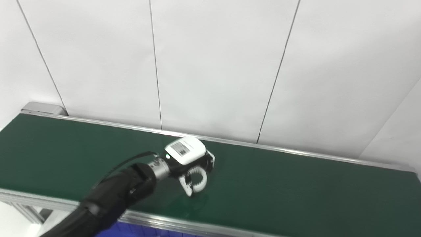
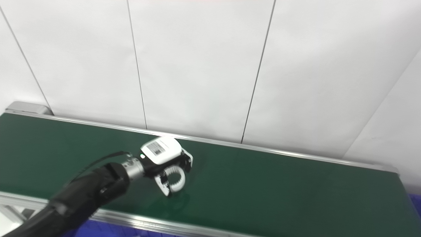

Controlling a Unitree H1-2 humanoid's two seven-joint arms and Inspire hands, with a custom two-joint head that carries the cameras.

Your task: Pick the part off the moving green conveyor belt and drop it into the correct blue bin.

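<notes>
L hand over belt, can't tell if part in hand

L hand (image 1: 194, 171) hangs low over mid green conveyor belt (image 1: 296, 187), arm in from bottom-left, fingers (image 1: 197, 179) curled round toward thumb; can't tell if anything's inside. Part's direction & long axis unknown. Blue bin (image 2: 108, 228) edge peeks below belt. R hand out of view.

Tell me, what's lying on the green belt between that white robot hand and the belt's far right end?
Nothing. From the left hand to the right end of the conveyor belt, only bare green surface shows, in both eye views. No part appears there.
</notes>
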